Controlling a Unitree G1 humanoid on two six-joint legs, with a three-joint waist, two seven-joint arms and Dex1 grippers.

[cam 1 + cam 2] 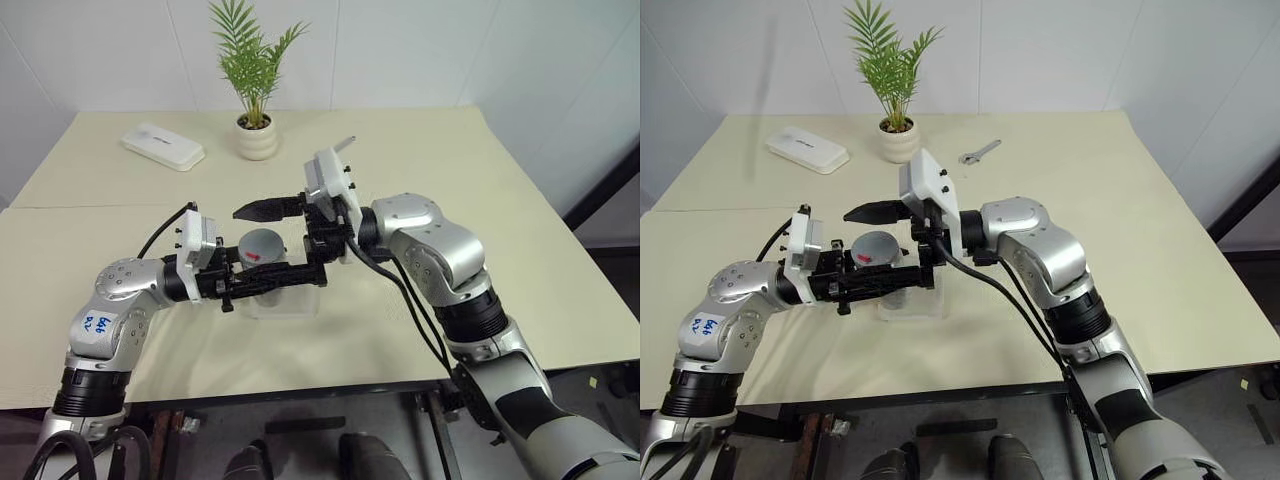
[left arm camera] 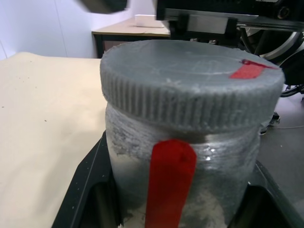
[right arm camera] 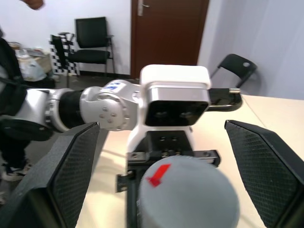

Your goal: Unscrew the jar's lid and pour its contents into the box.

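Both robot arms reach in over the near edge of the table [image 1: 520,220] and meet in the middle. On the left, the left gripper [image 1: 262,279] is squeezed tight on the jar [image 2: 183,175], holding it up just above the box [image 1: 908,300]. Its grey lid [image 1: 261,246] is still on. On the right, the right gripper [image 1: 282,238] has its two fingers spread wide, one on each side of the lid, not touching it yet.

Here is what could go wrong. If the fingers close off to one side, they may slip on the lid's ridges and it will not turn. If the left hold is too weak, the whole jar may spin along with the lid.

I cannot see what is inside the jar; its sides are cloudy. I cannot tell if the box has anything in it. Far back stand a plant pot [image 1: 257,138] and a flat white case [image 1: 162,146], and a wrench [image 1: 979,152] lies to their right.
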